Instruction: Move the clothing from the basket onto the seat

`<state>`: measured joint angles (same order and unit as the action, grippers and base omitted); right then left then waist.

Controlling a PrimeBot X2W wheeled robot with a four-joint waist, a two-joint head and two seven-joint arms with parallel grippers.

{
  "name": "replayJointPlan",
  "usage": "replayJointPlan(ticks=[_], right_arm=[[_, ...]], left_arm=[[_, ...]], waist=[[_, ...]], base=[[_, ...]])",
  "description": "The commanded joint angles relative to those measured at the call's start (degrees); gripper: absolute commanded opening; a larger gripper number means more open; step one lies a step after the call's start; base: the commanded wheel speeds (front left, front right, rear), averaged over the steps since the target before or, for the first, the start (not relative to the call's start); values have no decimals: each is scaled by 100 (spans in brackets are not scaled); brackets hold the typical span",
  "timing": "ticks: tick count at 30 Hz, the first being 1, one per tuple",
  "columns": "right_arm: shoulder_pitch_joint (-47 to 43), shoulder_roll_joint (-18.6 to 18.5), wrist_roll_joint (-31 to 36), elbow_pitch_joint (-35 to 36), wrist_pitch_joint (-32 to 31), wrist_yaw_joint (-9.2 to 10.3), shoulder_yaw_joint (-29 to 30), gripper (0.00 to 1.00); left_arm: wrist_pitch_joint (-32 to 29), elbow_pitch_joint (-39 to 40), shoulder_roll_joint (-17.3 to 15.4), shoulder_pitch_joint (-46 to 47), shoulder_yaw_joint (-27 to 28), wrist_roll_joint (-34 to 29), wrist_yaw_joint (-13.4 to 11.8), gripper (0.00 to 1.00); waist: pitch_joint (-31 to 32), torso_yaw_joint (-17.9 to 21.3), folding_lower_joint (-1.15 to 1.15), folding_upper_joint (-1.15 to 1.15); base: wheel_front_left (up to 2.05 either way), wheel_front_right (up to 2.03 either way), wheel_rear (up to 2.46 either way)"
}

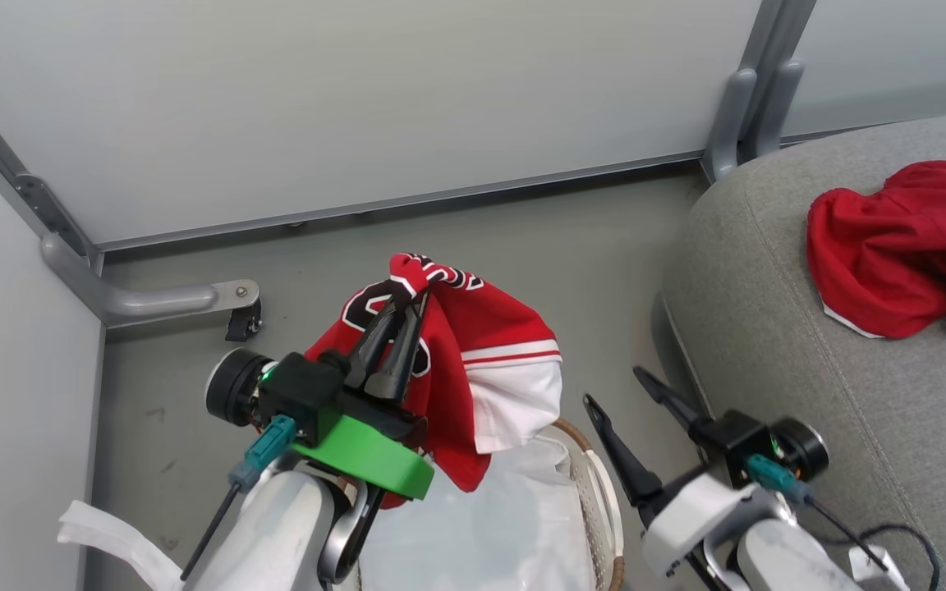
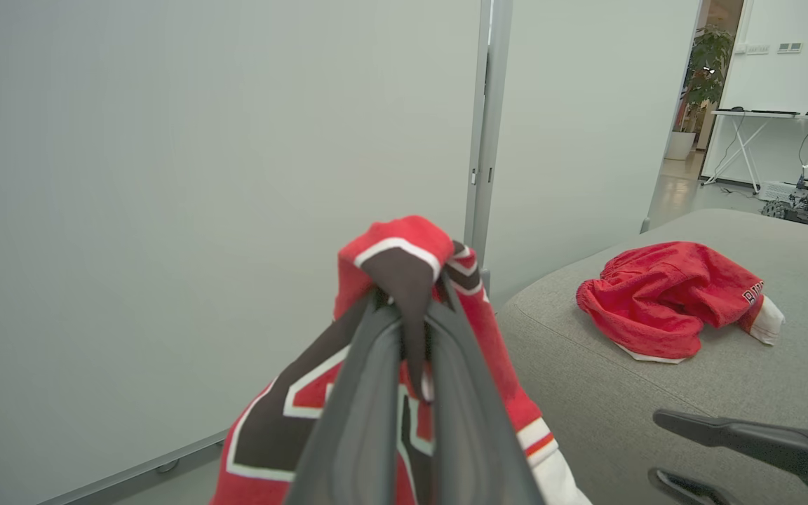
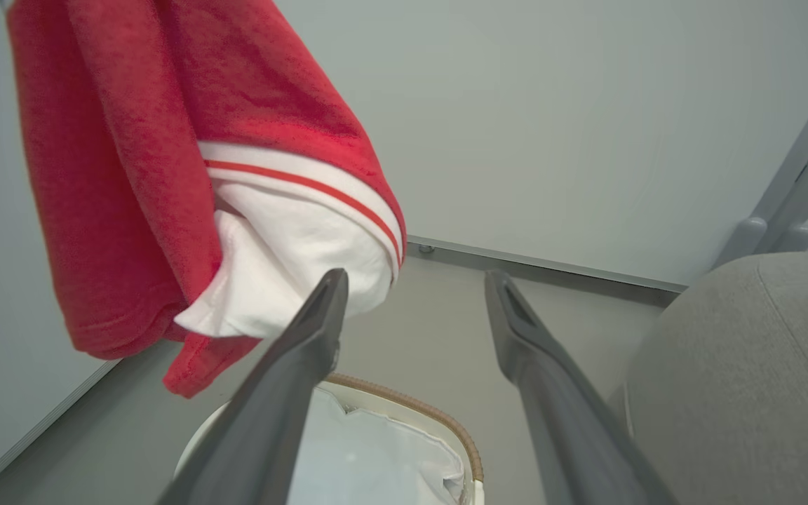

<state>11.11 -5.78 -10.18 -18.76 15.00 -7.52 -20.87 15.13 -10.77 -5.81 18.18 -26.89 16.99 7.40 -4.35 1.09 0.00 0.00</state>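
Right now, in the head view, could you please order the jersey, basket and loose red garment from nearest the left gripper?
1. Jersey: pinched in the left gripper.
2. Basket: just below it.
3. Red garment: far right, on the seat.

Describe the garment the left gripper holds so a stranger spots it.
Find the white basket beside the grey seat. Above it, pinched in the left gripper, hangs a red jersey. Unlike the red garment lying on the seat, it bears black, white-edged numerals.

walls: pale grey panels, metal posts | floor: grey, scuffed | beyond: potted plant, white table
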Motion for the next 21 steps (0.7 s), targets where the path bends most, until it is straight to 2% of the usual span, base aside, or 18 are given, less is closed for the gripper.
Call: replayJointPlan(ticks=[1, 8, 13, 17, 21], right_arm=[[235, -162, -77, -9, 27, 6, -207, 100], [1422, -828, -578, -327, 27, 7, -1498, 100], [2333, -1378, -1346, -641, 27, 7, -2907, 100], [2954, -1681, -1865, -703, 27, 7, -3669, 100], [3403, -1834, -2268, -777, 27, 7, -4285, 100]], left_arm=[[2, 37, 22, -39, -16, -37, 15, 0], [2, 32, 56, 60, -211, -4, 15, 0], [2, -9, 99, 154, -396, 96, 15, 0], [2, -12, 120, 201, -572, 110, 15, 0], [2, 7, 127, 288, -740, 138, 15, 0]], waist=[[-24, -28, 0, 0], [-96, -178, 0, 0], [-130, -339, 0, 0], [-161, -438, 0, 0], [-186, -524, 0, 0]], base=[[0, 0, 0], [0, 0, 0], [0, 0, 0], [0, 0, 0], [0, 0, 0]])
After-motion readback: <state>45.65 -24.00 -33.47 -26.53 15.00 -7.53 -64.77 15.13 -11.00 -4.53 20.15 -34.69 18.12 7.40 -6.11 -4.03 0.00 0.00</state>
